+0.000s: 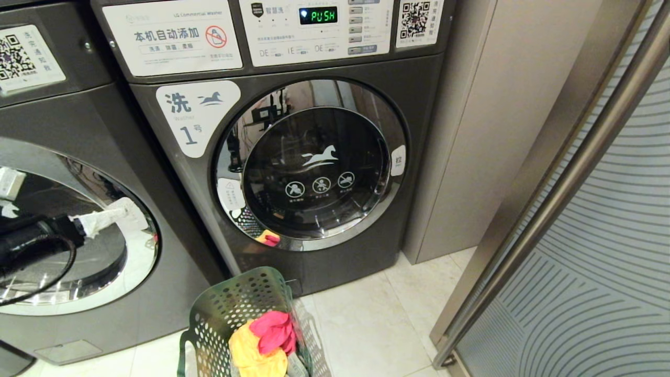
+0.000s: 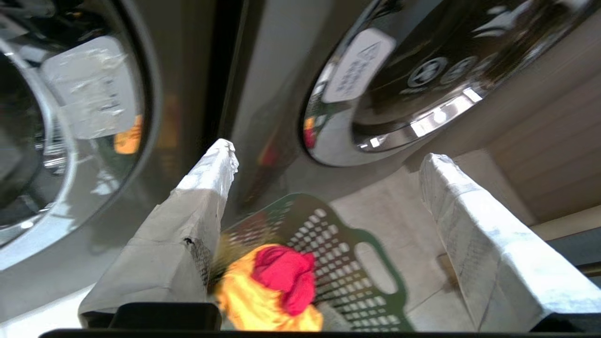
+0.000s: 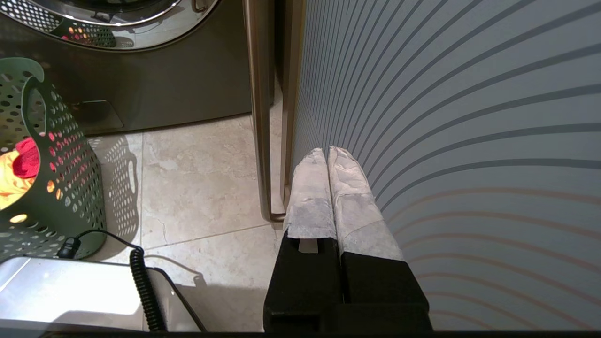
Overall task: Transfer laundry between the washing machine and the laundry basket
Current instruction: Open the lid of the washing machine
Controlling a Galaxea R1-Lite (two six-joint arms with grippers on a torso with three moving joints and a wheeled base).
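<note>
Caught with the left gripper spread wide, its white-wrapped fingers well apart and closed on nothing. Poised in front of the chrome-rimmed door of the washing machine at the left, above and apart from the laundry basket. Down below the gap between those fingers, inside the basket: the laundry, with a pink-red garment lying on top of a yellow-orange garment, and a scrap of grey cloth just beside them against the basket's far wall. No contact between gripper and garments.

Over on the right, the right gripper parked low with fingers pressed together, holding nothing, just beside a striped glass door and its long metal handle.

Underfoot, pale stone floor tiles, with the basket standing on them near the foot of the neighbouring machine marked 1. Door of that machine shut, green display reading PUSH. To its right, a plain beige cabinet panel.
</note>
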